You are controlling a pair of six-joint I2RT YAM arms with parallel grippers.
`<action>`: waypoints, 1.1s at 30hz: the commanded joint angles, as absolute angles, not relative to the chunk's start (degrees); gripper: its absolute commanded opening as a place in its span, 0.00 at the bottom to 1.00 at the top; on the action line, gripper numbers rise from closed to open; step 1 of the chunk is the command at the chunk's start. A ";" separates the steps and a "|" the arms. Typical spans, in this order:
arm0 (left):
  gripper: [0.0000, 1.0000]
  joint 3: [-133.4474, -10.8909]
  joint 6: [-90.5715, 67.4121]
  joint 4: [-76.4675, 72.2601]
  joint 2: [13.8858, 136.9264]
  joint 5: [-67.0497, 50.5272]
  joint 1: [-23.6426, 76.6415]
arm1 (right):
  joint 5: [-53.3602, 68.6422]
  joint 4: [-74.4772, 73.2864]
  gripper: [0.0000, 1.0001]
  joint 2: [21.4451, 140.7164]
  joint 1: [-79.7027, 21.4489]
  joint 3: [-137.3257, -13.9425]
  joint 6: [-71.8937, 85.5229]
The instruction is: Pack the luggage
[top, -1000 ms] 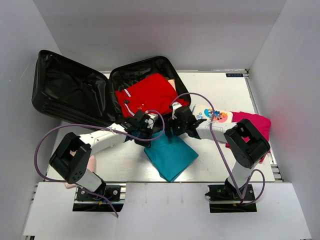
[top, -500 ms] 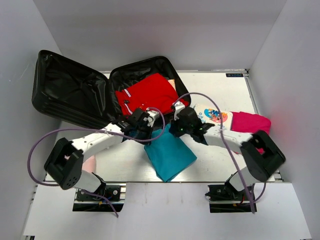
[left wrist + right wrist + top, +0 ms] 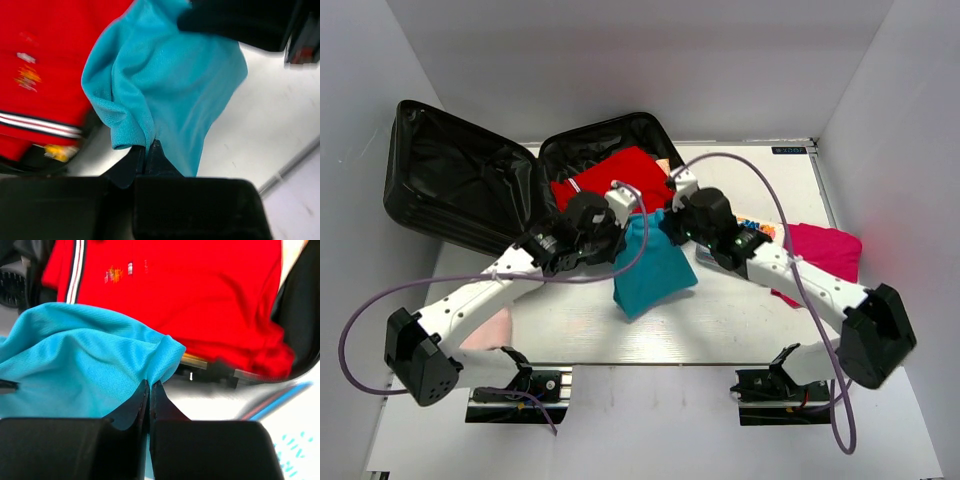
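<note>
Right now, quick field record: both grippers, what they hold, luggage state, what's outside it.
luggage: open, both halves showing, far left of the table
inside: red shirt in the right half; left half looks empty
left gripper: shut on teal garment
right gripper: shut on the same teal garment
teal garment: hangs between both grippers, beside the luggage's near edge
outside luggage: pink garment and printed white item, right side
</note>
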State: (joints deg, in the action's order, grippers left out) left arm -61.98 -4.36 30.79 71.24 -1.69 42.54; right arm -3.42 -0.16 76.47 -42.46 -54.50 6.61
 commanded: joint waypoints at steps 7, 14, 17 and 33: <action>0.00 -78.64 1.93 34.36 80.32 2.38 29.47 | -6.94 -3.16 0.00 91.48 -41.92 -77.77 0.26; 0.00 -87.70 2.37 34.63 90.08 -3.78 19.53 | -6.33 -7.29 0.00 105.36 -39.29 -94.99 0.26; 0.00 -90.87 3.07 34.63 93.77 -5.44 16.36 | -4.58 -8.34 0.00 109.15 -37.80 -100.62 0.18; 0.00 -100.36 2.02 24.61 112.76 -13.27 9.59 | 10.09 -1.50 0.00 127.79 -29.80 -114.61 6.24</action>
